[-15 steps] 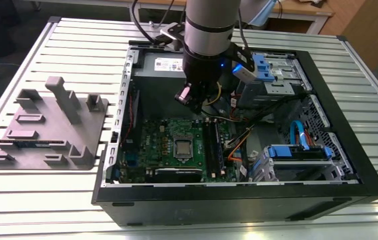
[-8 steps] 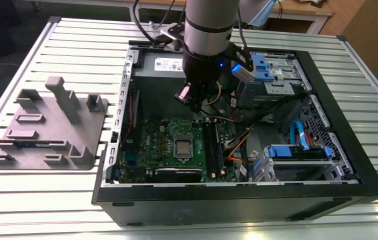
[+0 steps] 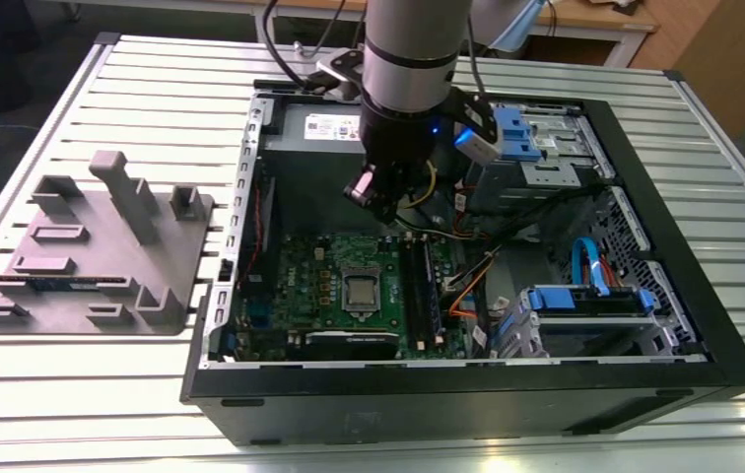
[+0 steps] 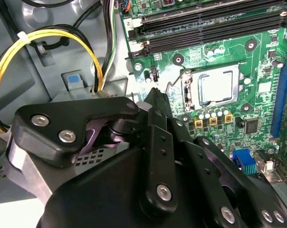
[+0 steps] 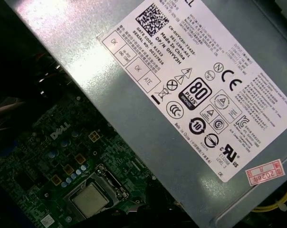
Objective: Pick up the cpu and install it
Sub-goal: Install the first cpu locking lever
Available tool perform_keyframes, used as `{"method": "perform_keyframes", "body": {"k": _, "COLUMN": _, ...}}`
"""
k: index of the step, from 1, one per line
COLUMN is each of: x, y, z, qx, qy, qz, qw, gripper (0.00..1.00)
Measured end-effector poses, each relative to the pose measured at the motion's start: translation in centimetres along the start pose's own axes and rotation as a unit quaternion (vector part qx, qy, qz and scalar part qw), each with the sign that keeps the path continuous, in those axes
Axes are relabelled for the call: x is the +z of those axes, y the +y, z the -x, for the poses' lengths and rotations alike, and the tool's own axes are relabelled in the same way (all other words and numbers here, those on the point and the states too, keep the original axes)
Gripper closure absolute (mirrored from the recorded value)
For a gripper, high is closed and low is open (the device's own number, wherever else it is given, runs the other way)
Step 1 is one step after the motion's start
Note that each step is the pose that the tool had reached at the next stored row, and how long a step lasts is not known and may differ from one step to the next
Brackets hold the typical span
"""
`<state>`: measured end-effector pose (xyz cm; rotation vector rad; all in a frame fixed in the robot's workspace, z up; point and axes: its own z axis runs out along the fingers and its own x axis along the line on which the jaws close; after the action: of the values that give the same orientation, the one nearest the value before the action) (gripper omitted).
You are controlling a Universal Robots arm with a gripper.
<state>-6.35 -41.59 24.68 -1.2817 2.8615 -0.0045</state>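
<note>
Narrow-shut pincer (image 3: 379, 209), nothing held. Hangs high over motherboard (image 3: 301, 271) edge beside power box (image 3: 313, 126). Flat square cpu (image 3: 361, 291) down in socket (image 4: 185, 92), middle of motherboard. No long side. Lies below pincer and further from power box edge. Well apart, not touching. Single arm, so no nearer hand to pick.

Slatted table (image 3: 149, 89) — grey fixture (image 3: 97, 256), open computer case (image 3: 451, 399).

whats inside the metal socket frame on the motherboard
The cpu lies flat inside the socket frame, silvery top showing. Its underside and the socket contacts beneath it are covered, so they cannot be seen.
</note>
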Motion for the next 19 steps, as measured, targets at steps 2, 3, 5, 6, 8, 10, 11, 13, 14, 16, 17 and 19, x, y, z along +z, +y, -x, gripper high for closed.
{"method": "perform_keyframes", "body": {"k": 2, "x": 0.05, "y": 0.00, "z": 0.00, "qx": 0.000, "qy": 0.0000, "qz": 0.0000, "qw": 1.00000, "gripper": 0.90}}
{"method": "perform_keyframes", "body": {"k": 3, "x": 0.08, "y": 0.00, "z": 0.00, "qx": 0.000, "qy": 0.0000, "qz": 0.0000, "qw": 1.00000, "gripper": 0.90}}
{"method": "perform_keyframes", "body": {"k": 5, "x": 0.12, "y": 0.00, "z": 0.01, "qx": 0.000, "qy": 0.0005, "qz": -0.0005, "qw": 1.00000, "gripper": 0.90}}
{"method": "perform_keyframes", "body": {"k": 6, "x": 0.13, "y": 0.00, "z": 0.00, "qx": 0.000, "qy": 0.0011, "qz": -0.0010, "qw": 1.00000, "gripper": 0.90}}
{"method": "perform_keyframes", "body": {"k": 8, "x": 0.13, "y": -0.02, "z": -0.03, "qx": 0.000, "qy": 0.0023, "qz": -0.0021, "qw": 1.00000, "gripper": 0.90}}
{"method": "perform_keyframes", "body": {"k": 10, "x": 0.14, "y": -0.07, "z": -0.10, "qx": 0.000, "qy": 0.0037, "qz": -0.0033, "qw": 0.99999, "gripper": 0.90}}
{"method": "perform_keyframes", "body": {"k": 11, "x": 0.14, "y": -0.12, "z": -0.14, "qx": 0.000, "qy": 0.0043, "qz": -0.0039, "qw": 0.99998, "gripper": 0.90}}
{"method": "perform_keyframes", "body": {"k": 13, "x": 0.14, "y": -0.21, "z": -0.24, "qx": 0.000, "qy": 0.0057, "qz": -0.0051, "qw": 0.99997, "gripper": 0.90}}
{"method": "perform_keyframes", "body": {"k": 14, "x": 0.14, "y": -0.27, "z": -0.30, "qx": 0.000, "qy": 0.0064, "qz": -0.0057, "qw": 0.99996, "gripper": 0.90}}
{"method": "perform_keyframes", "body": {"k": 16, "x": 0.14, "y": -0.41, "z": -0.46, "qx": 0.000, "qy": 0.0077, "qz": -0.0069, "qw": 0.99995, "gripper": 0.90}}
{"method": "perform_keyframes", "body": {"k": 17, "x": 0.14, "y": -0.50, "z": -0.56, "qx": 0.000, "qy": 0.0082, "qz": -0.0073, "qw": 0.99994, "gripper": 0.90}}
{"method": "perform_keyframes", "body": {"k": 19, "x": 0.15, "y": -0.72, "z": -0.81, "qx": 0.000, "qy": 0.0090, "qz": -0.0081, "qw": 0.99993, "gripper": 0.90}}
